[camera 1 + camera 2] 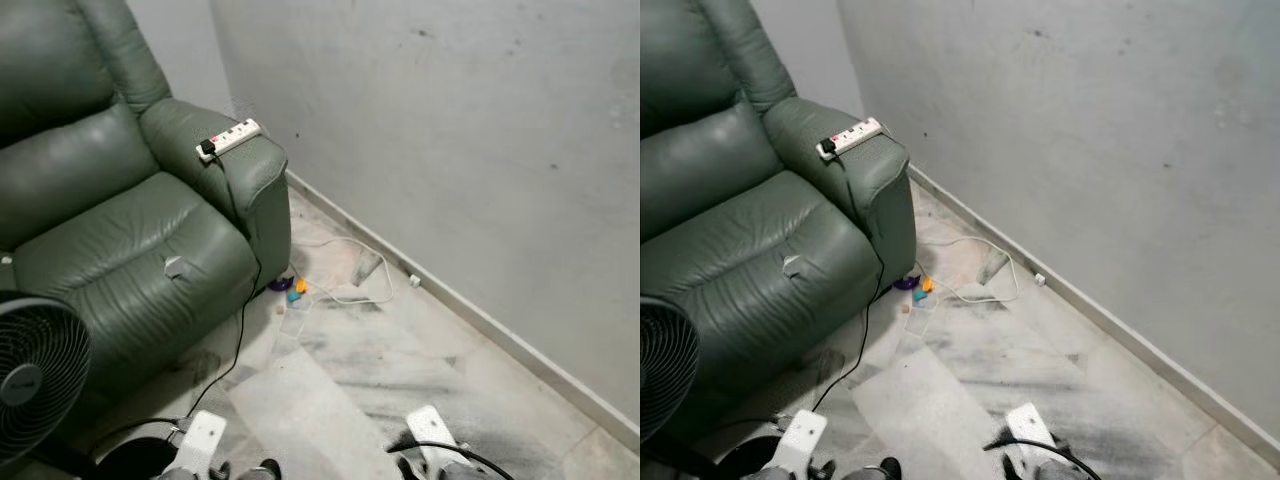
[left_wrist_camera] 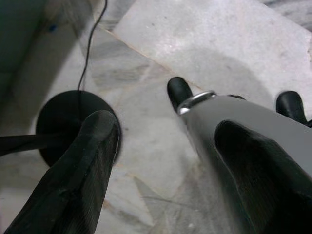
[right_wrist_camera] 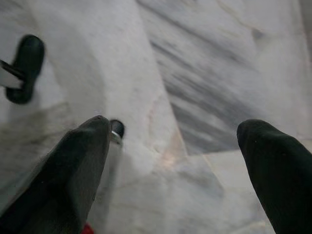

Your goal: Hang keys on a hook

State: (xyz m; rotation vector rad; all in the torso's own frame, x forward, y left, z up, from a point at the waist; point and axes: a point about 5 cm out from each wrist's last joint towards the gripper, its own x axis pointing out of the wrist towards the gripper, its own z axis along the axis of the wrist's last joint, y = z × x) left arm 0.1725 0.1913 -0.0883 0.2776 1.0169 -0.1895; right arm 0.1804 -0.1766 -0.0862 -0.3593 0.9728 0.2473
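Grippers: two, both high over the marble floor (image 1: 330, 400); left gripper (image 2: 161, 161) and right gripper (image 3: 175, 165) each had fingers spread apart, holding nothing.
Fan: one (image 1: 35, 375).
Armchair: one (image 1: 110, 220), green, with one power strip (image 1: 230, 138) on its armrest.
Keys: could not be made out; small coloured bits (image 1: 292, 288) lay by the armchair's foot.

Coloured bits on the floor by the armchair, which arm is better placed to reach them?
Left, probably: the coloured bits lie beside the armchair, nearer the left gripper than the right gripper. Both are open and empty.
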